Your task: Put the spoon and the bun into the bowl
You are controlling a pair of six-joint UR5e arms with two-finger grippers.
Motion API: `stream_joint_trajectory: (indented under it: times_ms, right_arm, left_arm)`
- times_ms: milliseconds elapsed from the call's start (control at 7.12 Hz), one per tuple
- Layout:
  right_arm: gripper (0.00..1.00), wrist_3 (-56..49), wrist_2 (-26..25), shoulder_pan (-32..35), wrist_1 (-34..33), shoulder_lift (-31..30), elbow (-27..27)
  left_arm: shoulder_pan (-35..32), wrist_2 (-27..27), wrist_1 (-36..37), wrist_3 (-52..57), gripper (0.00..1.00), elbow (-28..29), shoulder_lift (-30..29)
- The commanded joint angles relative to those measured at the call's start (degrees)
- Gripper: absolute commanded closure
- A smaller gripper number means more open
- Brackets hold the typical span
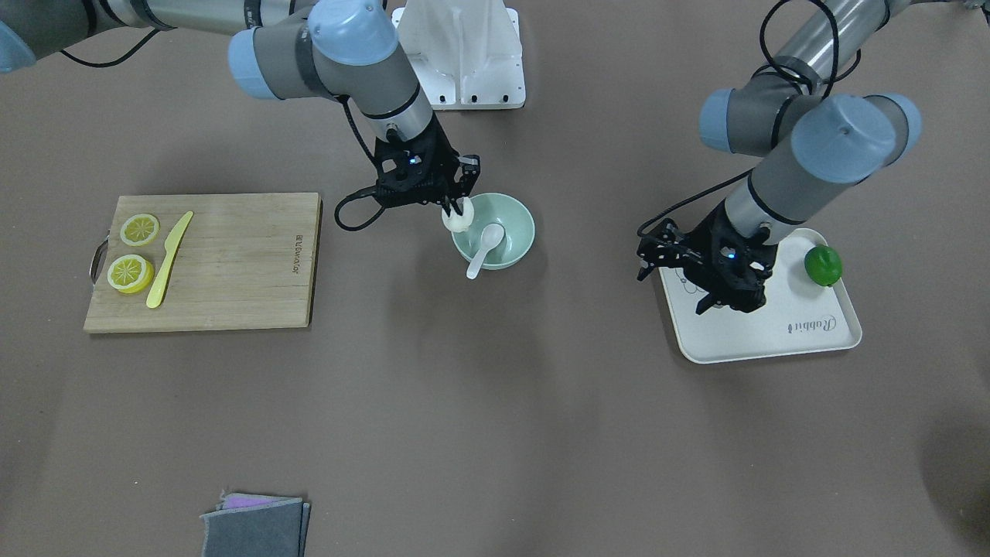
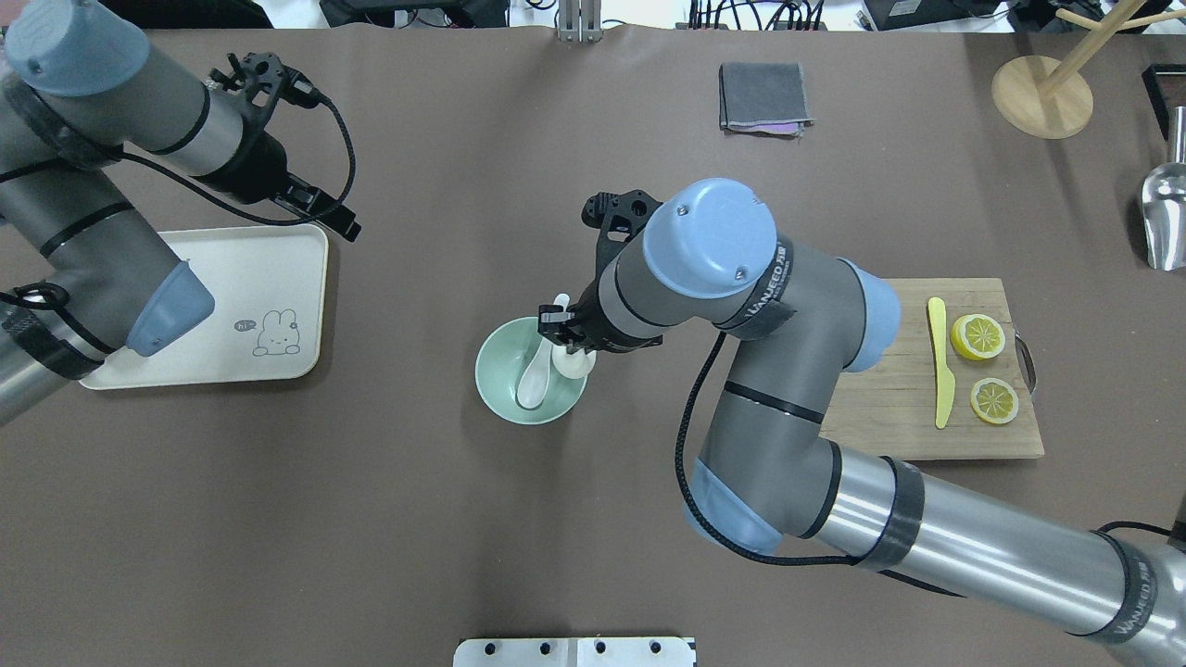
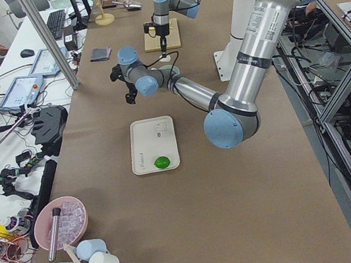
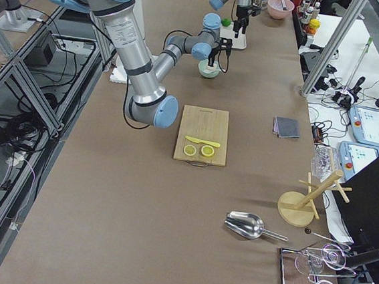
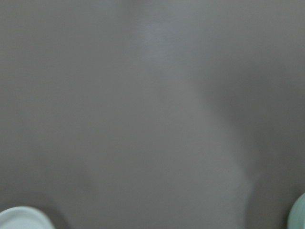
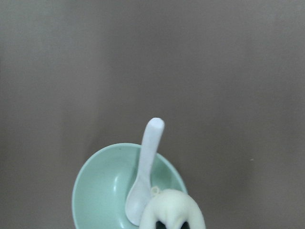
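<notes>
The pale mint-green bowl (image 1: 520, 232) stands mid-table. The white spoon (image 1: 483, 247) lies in it, scoop down, with the handle leaning out over the rim. My right gripper (image 1: 456, 207) is shut on the white bun (image 1: 458, 220) and holds it just above the bowl's rim on the cutting-board side. The right wrist view shows the bun (image 6: 174, 210) at the bottom, over the bowl (image 6: 100, 186) and the spoon (image 6: 145, 167). My left gripper (image 1: 673, 288) is open and empty above the table just beside the white tray (image 1: 773, 333), well away from the bowl.
A wooden cutting board (image 1: 232, 263) holds two lemon slices (image 1: 139, 230) and a yellow knife (image 1: 168, 259). A green lime (image 1: 823, 265) sits on the tray. Folded grey cloths (image 1: 255, 526) lie at the operators' edge. A wooden stand (image 2: 1042, 93) and a metal scoop (image 2: 1166, 218) are at the far right.
</notes>
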Motion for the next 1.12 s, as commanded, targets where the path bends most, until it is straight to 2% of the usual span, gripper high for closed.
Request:
stream_joint_trajectory:
  times_ms: [0, 140, 281, 421, 561, 842, 982]
  right_arm:
    - [0.42, 1.9, -4.6, -1.8, 0.8, 4.3, -4.6]
    - [0.17, 4.0, -5.2, -1.9, 1.2, 4.3, -4.8]
    - [0.0, 4.4, -5.6, -1.9, 1.2, 4.1, -4.8]
    - [0.0, 4.3, -5.4, -1.9, 1.2, 3.1, -3.9]
    - [0.0, 3.8, -4.8, -1.2, 1.1, -1.2, -0.6]
    - [0.0, -0.9, 3.0, 5.3, 0.3, -12.9, 10.5]
    - [0.0, -7.0, 7.6, 10.7, 0.3, -18.4, 13.0]
  left_arm:
    - [-0.8, -0.5, -0.1, 1.4, 0.02, -0.4, 1.5]
    - [-0.8, -0.5, -0.1, 1.3, 0.02, -0.4, 1.5]
    - [-0.8, -0.5, -0.2, 1.4, 0.02, -0.5, 2.6]
    - [-1.0, -0.5, 0.1, 1.4, 0.02, -1.0, 2.9]
    - [-1.0, -0.5, 0.3, 1.3, 0.02, -2.1, 4.4]
    - [-3.1, -0.7, 0.5, 1.4, 0.02, -5.4, 9.8]
    - [-5.0, -0.8, 0.5, 1.5, 0.02, -6.2, 11.8]
